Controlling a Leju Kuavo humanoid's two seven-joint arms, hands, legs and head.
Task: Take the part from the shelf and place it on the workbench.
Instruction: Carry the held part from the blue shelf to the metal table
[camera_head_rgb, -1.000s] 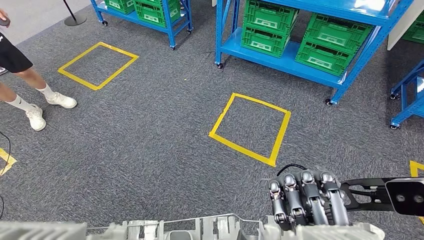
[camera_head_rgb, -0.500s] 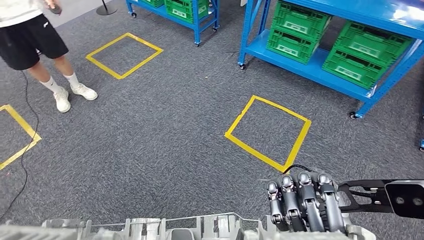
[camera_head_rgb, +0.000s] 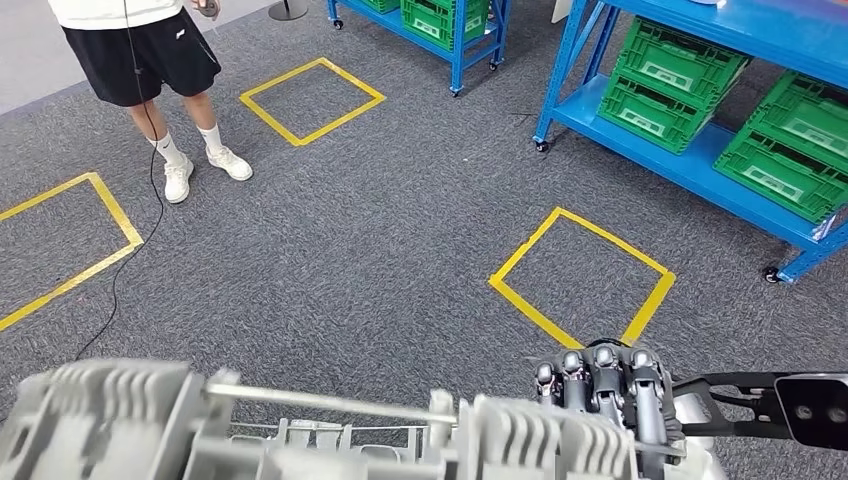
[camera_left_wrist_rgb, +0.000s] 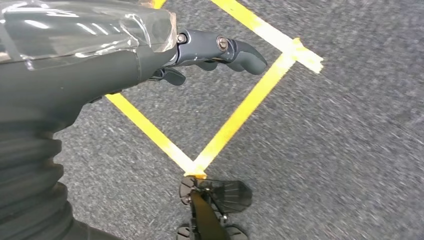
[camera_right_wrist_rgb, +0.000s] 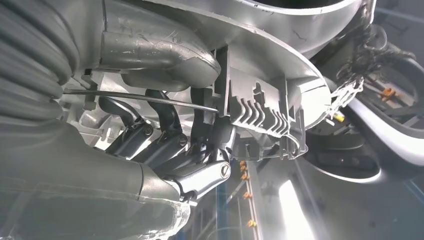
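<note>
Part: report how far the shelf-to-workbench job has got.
Done: the grey ribbed part is off the shelf, since the blue shelves stand well away across the carpet. In hand: the right hand grips the part's end, fingers curled over it; the left hand hangs above the floor, holding nothing. Left: reaching the workbench and setting the part down.

Person in black shorts (camera_head_rgb: 150, 50), yellow tape squares (camera_head_rgb: 582, 278) on grey carpet (camera_head_rgb: 350, 250), green crates (camera_head_rgb: 670, 85)

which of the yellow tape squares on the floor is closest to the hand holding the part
The yellow square just ahead of the right hand, in front of the blue shelf. The other two lie farther left, near the person.
</note>
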